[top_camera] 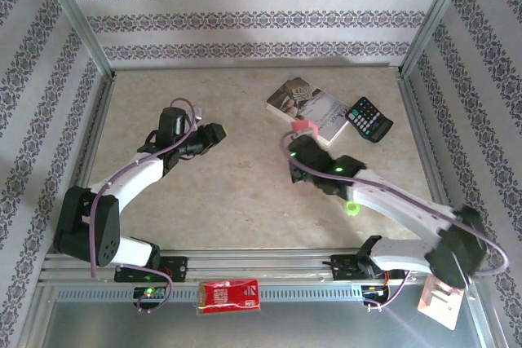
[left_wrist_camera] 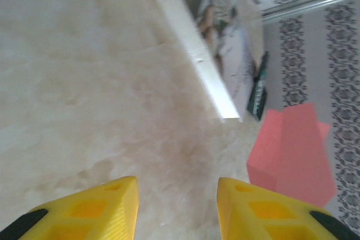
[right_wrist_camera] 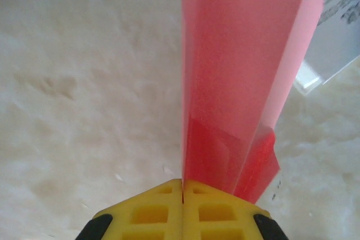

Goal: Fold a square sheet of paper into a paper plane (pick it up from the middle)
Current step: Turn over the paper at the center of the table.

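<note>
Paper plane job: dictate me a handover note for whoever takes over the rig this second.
Left gripper: open, holding nothing, above bare table.
Right gripper: fingers shut on the paper, held off the table near the book.
Done: the paper is picked up and folded into a slim, layered shape.
Left: I cannot tell whether the folds are complete. Check the shape, finish any wing folds with the free left gripper, then set it down.
</note>
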Tool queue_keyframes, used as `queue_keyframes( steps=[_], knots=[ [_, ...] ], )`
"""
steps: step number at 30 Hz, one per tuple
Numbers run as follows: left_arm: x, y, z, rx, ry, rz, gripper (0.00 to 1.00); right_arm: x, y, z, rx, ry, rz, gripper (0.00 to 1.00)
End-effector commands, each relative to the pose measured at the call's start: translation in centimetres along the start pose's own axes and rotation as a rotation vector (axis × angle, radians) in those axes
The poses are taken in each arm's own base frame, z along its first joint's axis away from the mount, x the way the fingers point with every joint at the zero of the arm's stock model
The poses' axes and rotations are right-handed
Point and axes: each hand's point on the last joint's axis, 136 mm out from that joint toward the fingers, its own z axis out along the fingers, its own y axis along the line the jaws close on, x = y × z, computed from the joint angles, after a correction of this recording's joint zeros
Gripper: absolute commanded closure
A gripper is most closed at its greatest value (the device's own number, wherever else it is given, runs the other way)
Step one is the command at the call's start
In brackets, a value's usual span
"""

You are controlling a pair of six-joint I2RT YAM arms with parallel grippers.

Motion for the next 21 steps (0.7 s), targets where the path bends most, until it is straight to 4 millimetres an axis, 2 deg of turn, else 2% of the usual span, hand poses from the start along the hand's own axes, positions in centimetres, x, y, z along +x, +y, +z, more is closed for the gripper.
queue_keyframes(
  steps=[1, 6, 10, 12, 15, 18, 21],
  knots=[
    [0.5, 2.5, -0.3, -0.066, 0.007, -0.024, 0.59, 2.8, -0.2, 2.0, 0.208, 0.076, -0.109, 1.0],
    [0.8, 4.9, -0.7, -0.124, 0.002, -0.039, 0.58, 6.2, 5.6, 5.7, 0.191, 0.146, -0.127, 0.97],
    [1.3, 5.9, -0.9, -0.15, 0.016, -0.04, 0.57, 7.0, 9.8, 7.0, 0.122, 0.185, -0.135, 0.87],
    [1.8, 5.8, -0.9, -0.134, 0.033, -0.06, 0.57, 6.6, 11.0, 6.7, 0.069, 0.19, -0.132, 0.81],
    [3.7, 5.2, -0.6, -0.074, 0.092, -0.1, 0.57, 5.8, 11.9, 4.8, -0.031, 0.18, -0.116, 0.76],
    [6.5, 4.0, -0.2, -0.033, 0.156, -0.11, 0.57, 5.4, 11.4, 2.4, -0.156, 0.167, -0.079, 0.74],
    [9.7, 1.3, 0.7, 0.039, 0.219, -0.084, 0.59, 5.3, 10.4, 1.1, -0.319, 0.178, 0.004, 0.73]
  ],
)
